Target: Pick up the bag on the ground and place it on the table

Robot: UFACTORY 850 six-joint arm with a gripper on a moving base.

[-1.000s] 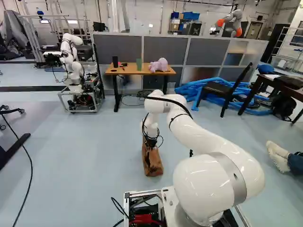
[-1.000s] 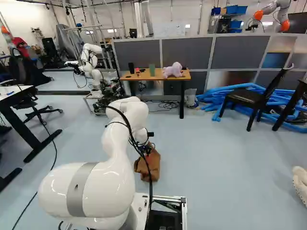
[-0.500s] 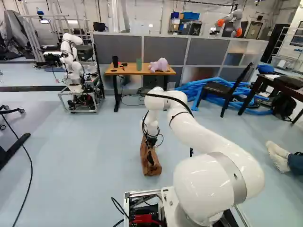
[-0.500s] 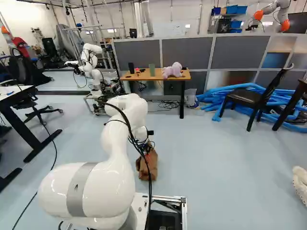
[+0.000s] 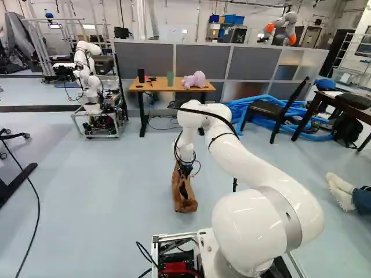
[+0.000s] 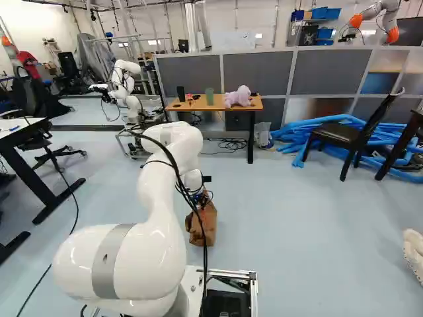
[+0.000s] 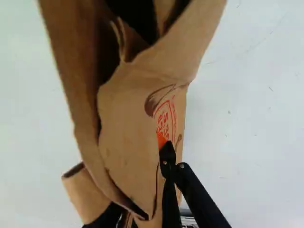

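Backing the table (image 5: 159,88), grey partitions (image 5: 249,63)

Arm (image 5: 255,171) and paper bag (image 5: 184,205) slightly higher

Glossy white arm (image 5: 252,165), black cables (image 6: 176,170)

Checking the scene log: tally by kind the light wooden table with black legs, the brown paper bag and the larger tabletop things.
Table: 1
Bag: 1
Upright cylinders, black one and green one: 2
Purple plush toy: 1
Total: 5
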